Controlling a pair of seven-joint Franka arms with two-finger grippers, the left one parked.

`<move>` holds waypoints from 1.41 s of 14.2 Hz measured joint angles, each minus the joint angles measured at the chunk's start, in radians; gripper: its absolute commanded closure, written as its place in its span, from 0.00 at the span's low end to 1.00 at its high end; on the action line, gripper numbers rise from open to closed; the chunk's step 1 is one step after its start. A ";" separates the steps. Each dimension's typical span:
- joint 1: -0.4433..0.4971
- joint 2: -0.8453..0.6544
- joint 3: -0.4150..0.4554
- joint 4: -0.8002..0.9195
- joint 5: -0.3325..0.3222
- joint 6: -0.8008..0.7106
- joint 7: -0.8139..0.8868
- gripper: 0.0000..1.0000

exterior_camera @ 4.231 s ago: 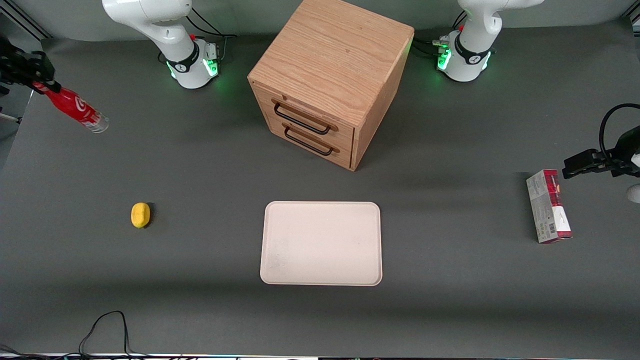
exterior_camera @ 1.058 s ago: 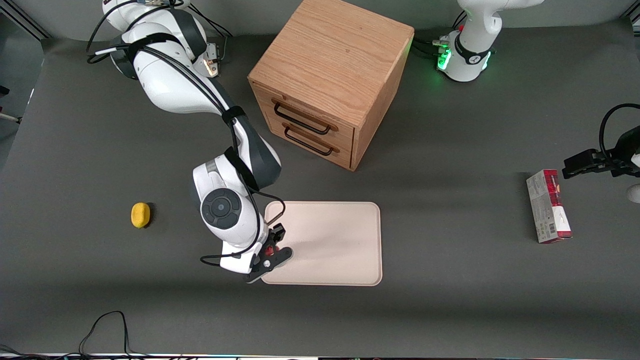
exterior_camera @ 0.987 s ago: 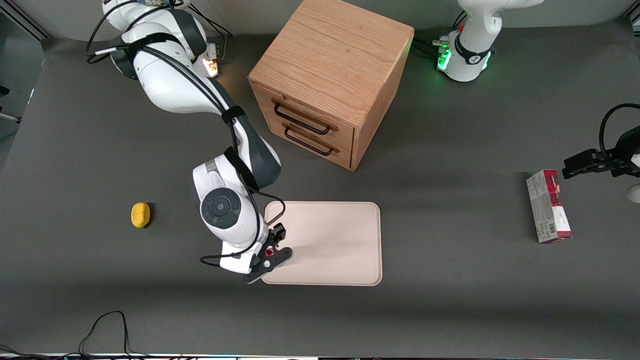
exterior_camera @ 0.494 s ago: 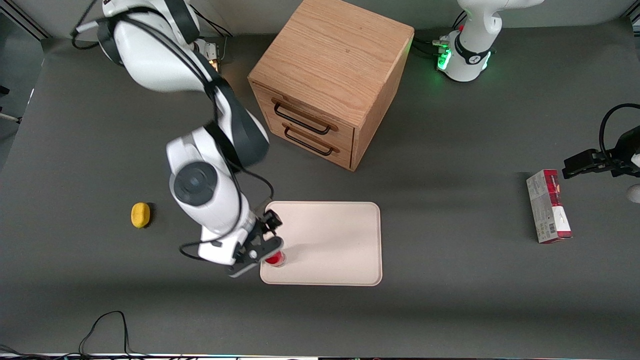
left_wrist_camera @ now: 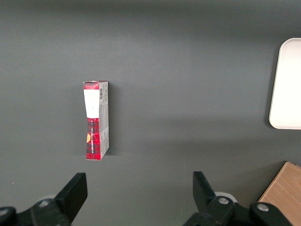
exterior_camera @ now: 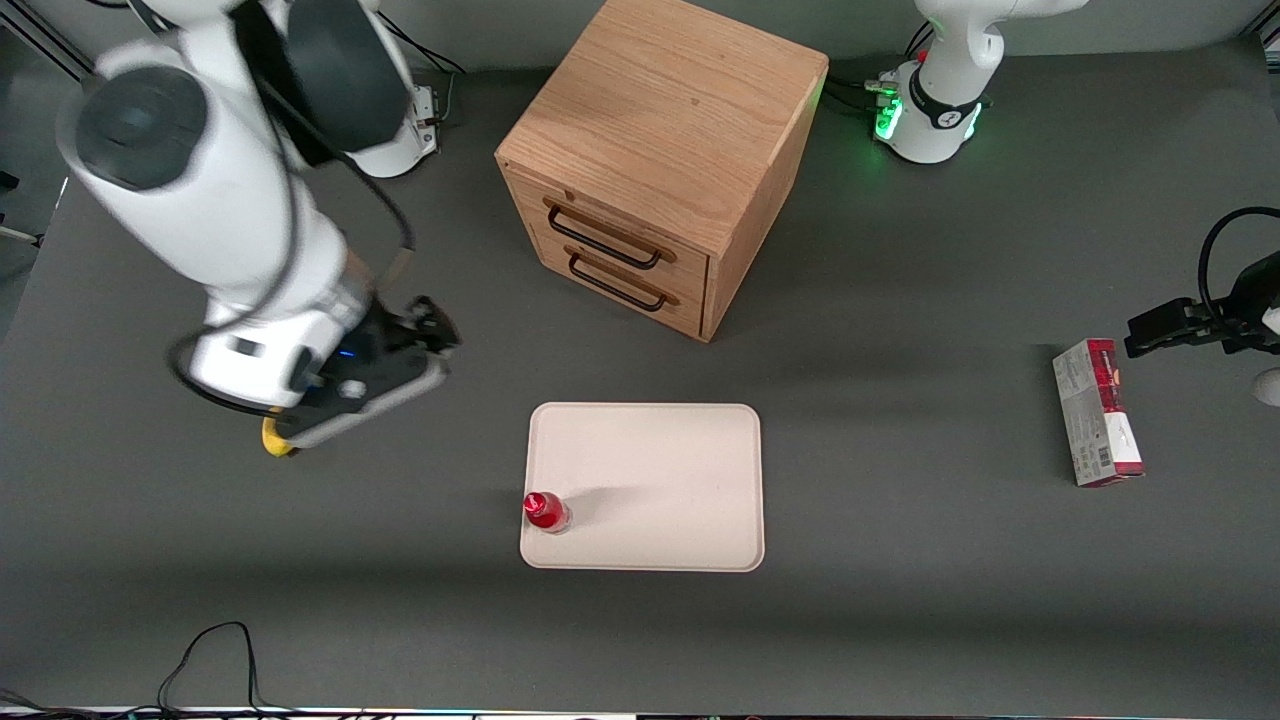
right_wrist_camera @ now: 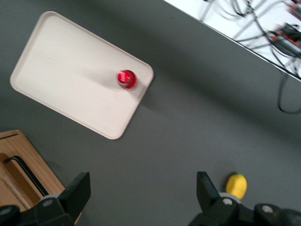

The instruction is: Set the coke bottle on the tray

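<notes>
The small red coke bottle [exterior_camera: 546, 510] stands upright on the cream-white tray [exterior_camera: 660, 470], at the tray's corner nearest the front camera on the working arm's side. It also shows in the right wrist view [right_wrist_camera: 126, 78], on the tray [right_wrist_camera: 61, 70] near its rim. My gripper [exterior_camera: 385, 365] is open and empty, raised high above the table, well away from the tray toward the working arm's end and farther from the front camera than the bottle. Its fingers [right_wrist_camera: 78, 190] frame bare table.
A wooden two-drawer cabinet [exterior_camera: 660, 160] stands farther from the camera than the tray. A yellow lemon-like object [exterior_camera: 272, 441] lies partly under my gripper; it also shows in the right wrist view [right_wrist_camera: 236, 185]. A red-and-grey carton box [exterior_camera: 1097, 412] lies toward the parked arm's end.
My gripper let go of the bottle at the tray's corner, then rose and drew away toward the working arm's end. The bottle stays standing on the tray.
</notes>
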 measured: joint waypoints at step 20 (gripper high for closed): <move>-0.366 -0.451 -0.023 -0.672 0.050 0.150 -0.070 0.00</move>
